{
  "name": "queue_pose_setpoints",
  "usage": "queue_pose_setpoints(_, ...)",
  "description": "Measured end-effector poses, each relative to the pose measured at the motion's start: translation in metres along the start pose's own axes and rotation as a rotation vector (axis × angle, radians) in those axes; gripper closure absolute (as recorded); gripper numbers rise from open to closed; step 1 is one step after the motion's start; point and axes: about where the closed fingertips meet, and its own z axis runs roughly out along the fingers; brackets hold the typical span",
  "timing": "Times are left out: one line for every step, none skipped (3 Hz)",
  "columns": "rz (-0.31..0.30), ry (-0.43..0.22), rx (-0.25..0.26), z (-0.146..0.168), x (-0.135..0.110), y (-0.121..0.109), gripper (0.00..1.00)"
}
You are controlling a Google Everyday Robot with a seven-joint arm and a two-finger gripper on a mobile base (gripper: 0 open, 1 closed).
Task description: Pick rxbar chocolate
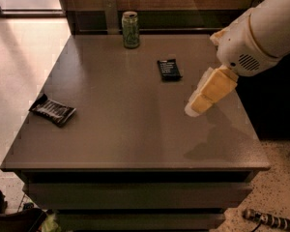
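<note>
**Wrong-pick and push-off hazards: gripper far from target**

Nearest me, the chocolate bar lies flat and skewed by the left edge of the table, close to the front corner.

Risk one: a flat wrapper offers little to grip, so a push from the right could slide it off that edge.

Further in, on the right side, the gripper hangs above the table, well apart from the chocolate bar and carrying nothing. It is open, not clenched.

Risk two: the shorter dark bar lies much closer to the gripper than the target does. I judge a mistaken pick likely if colour alone guides me.

Farthest back, the green can stands upright, and a wide sweep of the arm could tip it.
</note>
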Motion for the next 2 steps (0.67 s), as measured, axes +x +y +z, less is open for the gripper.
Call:
queue_pose_setpoints(0.062,-0.19,-0.043,0.039,-0.035,0.022,0.0)
queue_pose_setpoints(0.11,-0.376,-0.058,0.068,-0.076,0.038,0.0)
